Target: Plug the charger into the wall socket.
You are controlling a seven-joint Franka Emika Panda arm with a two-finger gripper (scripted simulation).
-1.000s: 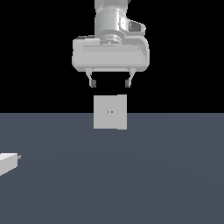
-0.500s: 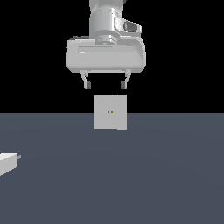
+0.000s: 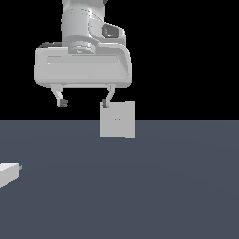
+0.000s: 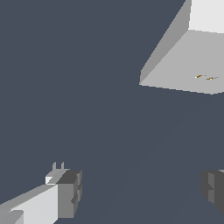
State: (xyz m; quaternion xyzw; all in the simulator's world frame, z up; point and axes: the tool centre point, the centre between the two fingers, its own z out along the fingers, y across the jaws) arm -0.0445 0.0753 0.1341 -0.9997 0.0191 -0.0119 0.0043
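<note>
The charger is a small white block lying on the floor at the exterior view's left edge, partly cut off. In the wrist view the charger shows with its two short prongs, partly behind one fingertip. The wall socket is an upright light-grey plate with two tiny yellowish holes; it also shows in the wrist view. My gripper hangs open and empty above the floor, to the exterior view's left of the socket and well above the charger. It also shows in the wrist view.
A dark grey-blue floor spreads under everything, with a black background behind it. Nothing else is in view.
The gripper has moved toward the exterior view's left, off from above the socket, and looks slightly larger. The charger and socket have not moved.
</note>
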